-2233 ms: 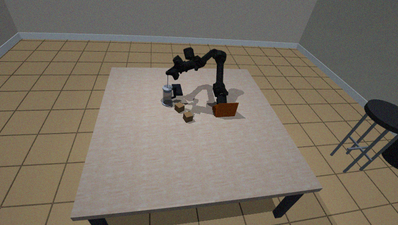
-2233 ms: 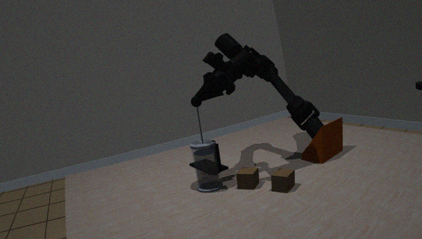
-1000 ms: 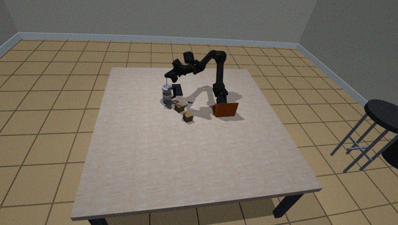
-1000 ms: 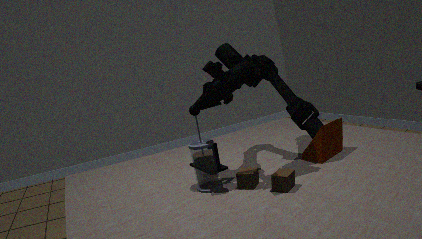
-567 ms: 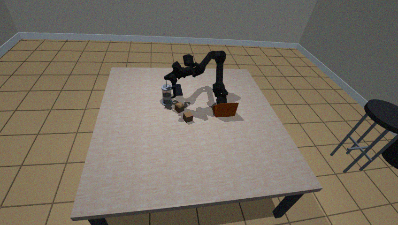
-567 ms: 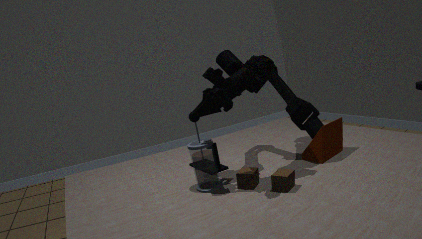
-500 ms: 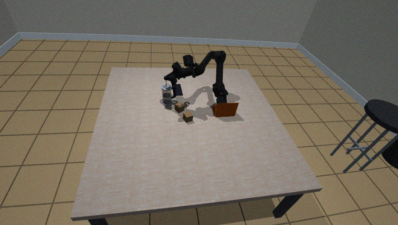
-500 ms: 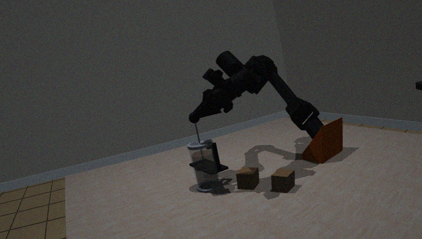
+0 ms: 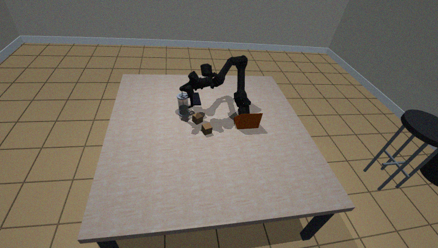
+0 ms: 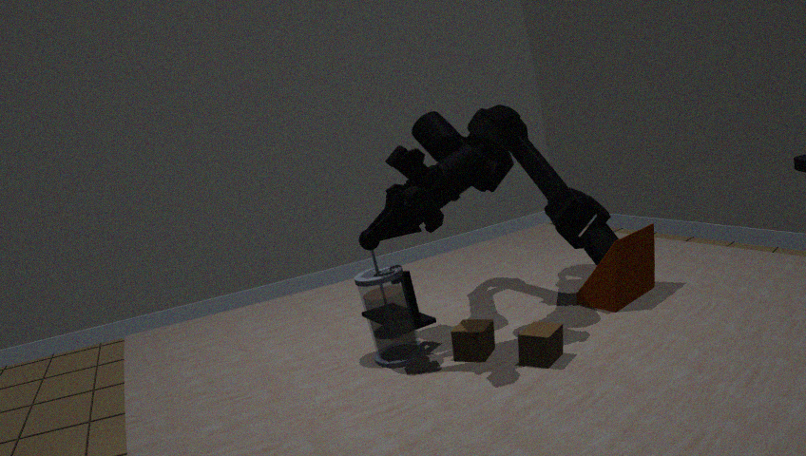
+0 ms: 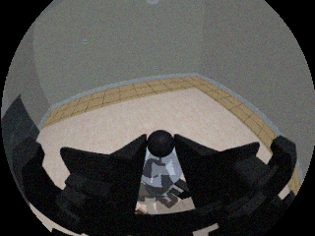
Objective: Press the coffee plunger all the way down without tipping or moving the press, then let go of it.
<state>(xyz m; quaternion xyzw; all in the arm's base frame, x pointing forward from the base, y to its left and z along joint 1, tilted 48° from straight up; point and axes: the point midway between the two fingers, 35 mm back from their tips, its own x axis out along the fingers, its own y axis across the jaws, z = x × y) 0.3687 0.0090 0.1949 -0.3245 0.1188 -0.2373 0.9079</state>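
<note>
Gripper (image 10: 370,239) pinches the plunger knob (image 11: 160,142) above the press (image 10: 387,316), which stands upright left of two blocks (image 10: 472,338). A short rod shows, so push straight down, avoiding sideways force.

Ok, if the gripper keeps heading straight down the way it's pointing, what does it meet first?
The gripper is shut on the plunger knob, with a short stretch of rod showing below it. Straight down, it would most likely meet the press lid first.
</note>
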